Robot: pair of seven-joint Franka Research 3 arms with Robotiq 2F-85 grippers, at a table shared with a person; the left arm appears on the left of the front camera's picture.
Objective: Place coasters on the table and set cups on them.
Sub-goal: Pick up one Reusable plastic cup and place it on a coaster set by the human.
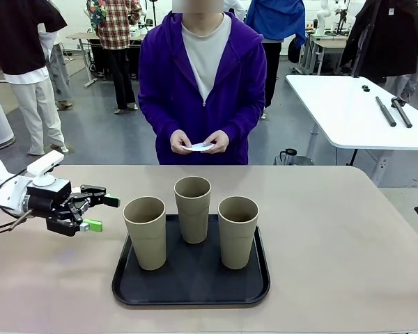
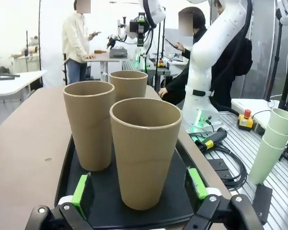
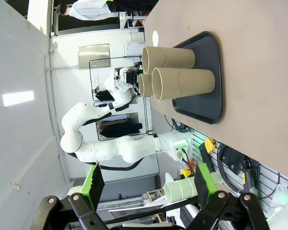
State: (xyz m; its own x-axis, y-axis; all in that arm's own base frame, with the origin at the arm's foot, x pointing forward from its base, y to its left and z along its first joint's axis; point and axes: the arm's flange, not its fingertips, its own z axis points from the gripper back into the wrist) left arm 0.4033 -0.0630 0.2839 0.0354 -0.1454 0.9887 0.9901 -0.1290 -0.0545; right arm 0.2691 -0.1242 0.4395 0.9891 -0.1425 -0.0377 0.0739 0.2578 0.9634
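Left fingers: spread wide and holding nothing; they hover low over the left part of the tabletop, pointing at the tray from just beside its left edge
Left wrist view: the two green pads stand either side of the nearest cup with a clear gap on each side; neither pad touches it
Right fingers: wide open too and empty, held well away from the tray; the right wrist view shows the tray and the three cups sideways, far off
Left cup: upright on the tray, front left, the one closest to the left fingers
Middle cup: upright on the tray, set farther back towards the person
Right cup: upright on the tray, front right
Cups together: three alike, tan and tapered, mouths up, close but apart, all standing directly on the tray's black floor
Tray: black, shallow, rounded corners, lying flat on the near middle of the tabletop
Coasters: thin and white, held in the person's hands at waist height, beyond the tabletop's far edge; how many I cannot tell
Person: stands at the far side in a purple hooded jacket over a white top, facing the tray
Behind: a white table at the right rear carries black rods
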